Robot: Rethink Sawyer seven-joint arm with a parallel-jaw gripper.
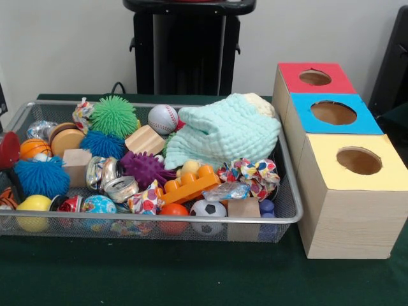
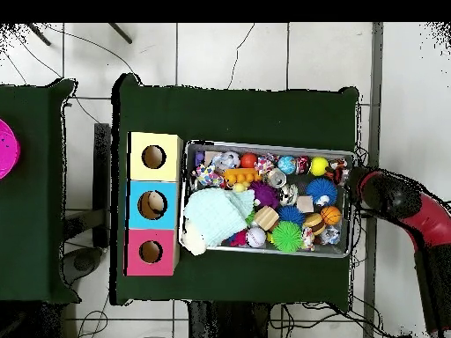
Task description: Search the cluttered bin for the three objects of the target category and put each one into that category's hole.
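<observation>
Off the table's end, the arm (image 2: pixel 401 201) hangs beside the bin (image 2: pixel 351 204); red box's hole (image 2: pixel 150 252) lies opposite; grip unreadable.

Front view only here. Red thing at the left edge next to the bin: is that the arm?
Observer: Yes. From overhead, the red and black arm comes in from the side, and its end is at the rim of the bin, at the short end farthest from the boxes.
Operator: Anything in the red box's hole yet?
Observer: Looking straight down, the red-topped box's hole is dark and nothing shows in it.
Operator: And the blue one?
Observer: Something pale shows inside the blue-topped box's hole. I can't tell what it is.
</observation>
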